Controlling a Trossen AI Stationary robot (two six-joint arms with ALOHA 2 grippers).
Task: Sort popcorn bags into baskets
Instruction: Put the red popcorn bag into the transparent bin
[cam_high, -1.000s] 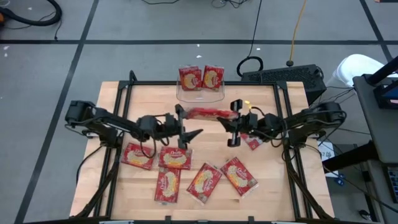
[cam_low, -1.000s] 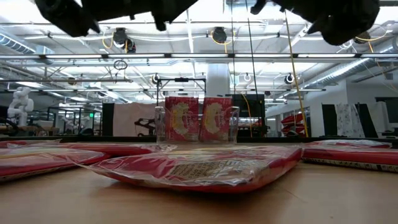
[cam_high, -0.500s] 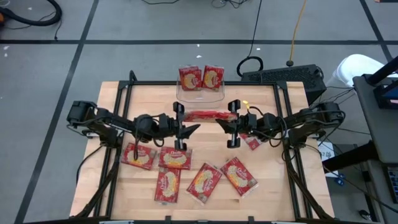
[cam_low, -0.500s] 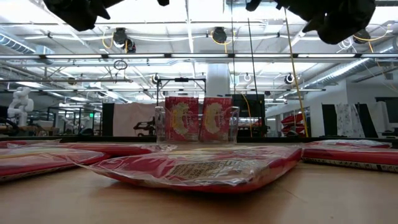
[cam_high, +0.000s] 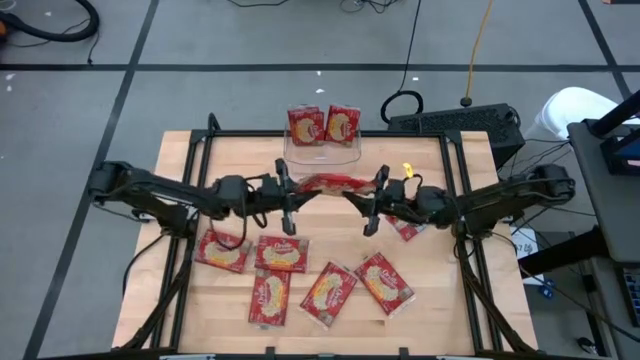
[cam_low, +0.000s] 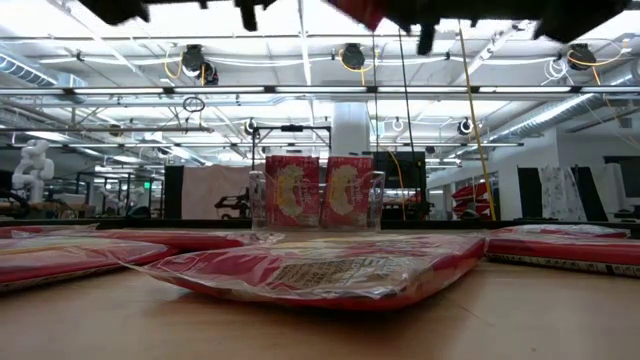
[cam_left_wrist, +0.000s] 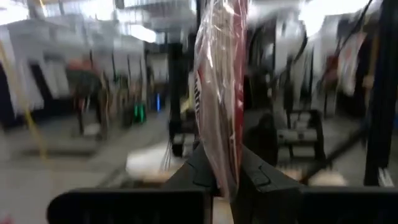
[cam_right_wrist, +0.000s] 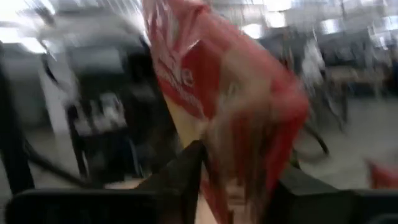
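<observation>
Wooden tabletop (cam_high: 430, 300) sits in a big workshop space with a grey tiled floor around it and a black keyboard (cam_high: 452, 121) just off its far right corner.

Both claws are at the same popcorn bag (cam_high: 325, 182), held up in the air between them near the far edge. The left claw (cam_high: 286, 191) is closed on one end of it, and the left wrist view shows the bag (cam_left_wrist: 219, 93) standing edge-on, squeezed between the two dark fingers (cam_left_wrist: 200, 171). The right claw (cam_high: 370, 200) is opening to let go of the other end, with the red packet (cam_right_wrist: 230, 106) filling most of its wrist view, crumpled between the fingers (cam_right_wrist: 180, 177).

Both arms reach in from the side edges toward the middle, stretched out almost flat so they nearly meet.

The clear basket (cam_high: 322, 152) is at the middle of the far edge, just behind the held bag, with two bags standing upright inside it (cam_high: 341, 124). From the low view you can see those two (cam_low: 318, 190) side by side, fronts facing the camera.

Five more bags lie flat toward the near edge (cam_high: 329, 293), and one more is partly hidden under the right arm (cam_high: 405, 229).
</observation>
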